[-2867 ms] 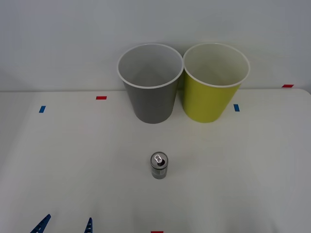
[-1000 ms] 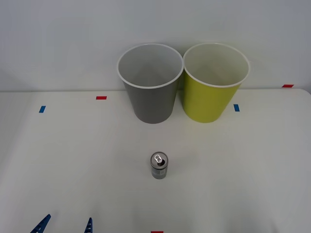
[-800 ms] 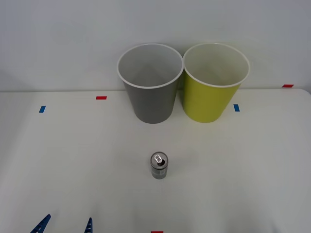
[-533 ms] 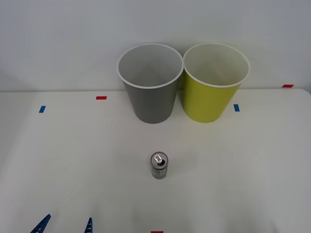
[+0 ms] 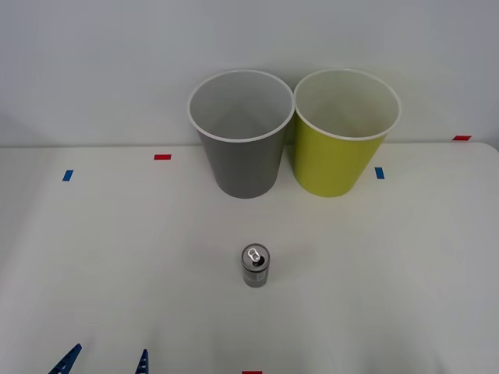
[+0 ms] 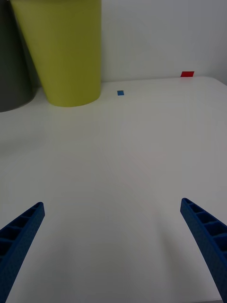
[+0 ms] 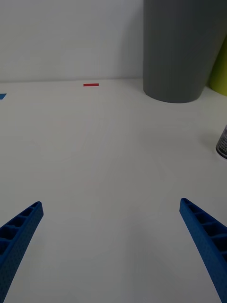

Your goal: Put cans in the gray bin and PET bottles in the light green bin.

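The left gripper hangs low over the white table with its blue fingers spread wide; ahead stands the gray bin, the light green bin beside it, and a can nearer

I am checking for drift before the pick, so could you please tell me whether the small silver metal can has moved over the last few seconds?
No. The small silver metal can stands upright in the same spot, in front of the tall gray plastic bin.

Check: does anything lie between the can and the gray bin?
Nothing: in the front view, bare white table separates the upright can from the gray bin.
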Robot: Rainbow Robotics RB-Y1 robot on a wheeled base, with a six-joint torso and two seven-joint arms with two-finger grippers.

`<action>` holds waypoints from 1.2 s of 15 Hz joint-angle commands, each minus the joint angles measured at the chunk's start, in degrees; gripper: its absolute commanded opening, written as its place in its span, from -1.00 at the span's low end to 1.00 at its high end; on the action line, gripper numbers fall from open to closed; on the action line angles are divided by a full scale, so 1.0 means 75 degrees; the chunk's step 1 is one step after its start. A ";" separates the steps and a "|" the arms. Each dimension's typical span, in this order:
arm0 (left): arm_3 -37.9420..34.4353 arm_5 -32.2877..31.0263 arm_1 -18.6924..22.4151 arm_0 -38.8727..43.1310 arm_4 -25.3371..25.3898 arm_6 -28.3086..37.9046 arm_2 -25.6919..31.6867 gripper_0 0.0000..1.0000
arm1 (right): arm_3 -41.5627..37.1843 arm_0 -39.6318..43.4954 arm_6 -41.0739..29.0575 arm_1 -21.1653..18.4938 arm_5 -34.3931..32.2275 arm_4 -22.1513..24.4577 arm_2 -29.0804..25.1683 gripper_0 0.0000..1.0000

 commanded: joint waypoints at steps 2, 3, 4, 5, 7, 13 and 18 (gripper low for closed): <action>0.0661 -0.0666 0.0330 -0.0359 0.0000 0.0023 -0.0253 1.00 | 0.0000 0.0000 0.0000 0.0000 0.0000 0.0000 0.0000 1.00; 0.0696 -0.0854 0.0436 -0.0441 -0.0082 0.0012 -0.0276 1.00 | 0.0000 0.0000 0.0000 0.0000 0.0000 0.0000 0.0000 1.00; 0.0696 -0.0936 0.0565 -0.0581 -0.0105 0.0012 -0.0370 1.00 | 0.0000 0.0000 0.0000 0.0000 0.0000 0.0000 0.0000 1.00; 0.0720 -0.0947 0.0729 -0.0792 -0.0117 0.0012 -0.0511 1.00 | 0.0000 0.0000 0.0000 0.0000 0.0000 0.0000 0.0000 1.00; 0.0860 -0.0971 0.1256 -0.1402 -0.0129 0.0023 -0.0968 1.00 | 0.0000 0.0000 0.0000 0.0000 0.0000 0.0000 0.0000 1.00; 0.1680 -0.1428 0.2416 -0.3347 0.0047 0.0117 -0.2022 1.00 | 0.0000 0.0000 0.0000 0.0000 0.0000 0.0000 0.0000 1.00; 0.2313 -0.1451 0.2545 -0.4847 0.0223 0.0258 -0.2737 1.00 | 0.0000 0.0000 0.0000 0.0000 0.0000 0.0000 0.0000 1.00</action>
